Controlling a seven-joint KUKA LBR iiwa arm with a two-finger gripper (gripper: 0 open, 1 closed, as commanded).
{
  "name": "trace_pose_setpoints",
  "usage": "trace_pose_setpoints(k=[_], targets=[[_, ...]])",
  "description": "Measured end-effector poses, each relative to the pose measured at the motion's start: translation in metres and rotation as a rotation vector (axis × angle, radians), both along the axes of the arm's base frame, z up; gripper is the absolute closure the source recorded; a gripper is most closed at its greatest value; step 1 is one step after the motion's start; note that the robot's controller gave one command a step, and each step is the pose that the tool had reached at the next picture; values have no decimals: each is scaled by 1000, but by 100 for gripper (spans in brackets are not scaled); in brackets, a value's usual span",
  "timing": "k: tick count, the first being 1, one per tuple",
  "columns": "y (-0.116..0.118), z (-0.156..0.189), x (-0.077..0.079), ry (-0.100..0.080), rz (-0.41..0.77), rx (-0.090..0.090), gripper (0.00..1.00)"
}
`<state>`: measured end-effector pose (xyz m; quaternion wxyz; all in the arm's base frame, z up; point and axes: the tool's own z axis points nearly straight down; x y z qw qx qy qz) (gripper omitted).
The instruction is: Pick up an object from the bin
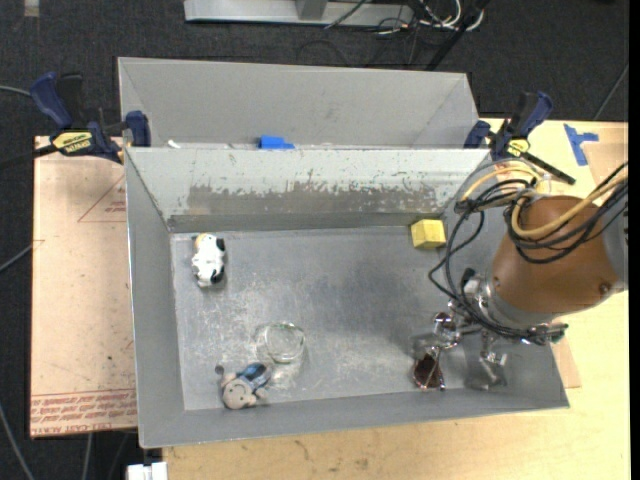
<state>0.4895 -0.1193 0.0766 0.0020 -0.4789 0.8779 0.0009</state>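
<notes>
near the front wall of the bin (350, 293): small grey and blue toy (242, 385) at left, clear cup (283, 342) just behind it, and at right the claw (458, 370), spread wide, nothing pinched. farther back: black and white cow (208, 259) at left, yellow block (428, 232) at right by the back wall, nearest the claw but apart. on the far rim: blue bit (275, 143).

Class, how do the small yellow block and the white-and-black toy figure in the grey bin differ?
The yellow block is one colour; the white-and-black toy figure is patched. The block is boxy, the figure rounded. The block sits at the view's right, the figure at left. Both lie near the bin's back wall.
</notes>
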Motion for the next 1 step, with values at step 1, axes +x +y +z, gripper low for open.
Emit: trace_pose_setpoints(k=[1], targets=[[10, -7, 13, 1, 197, -1, 100]])
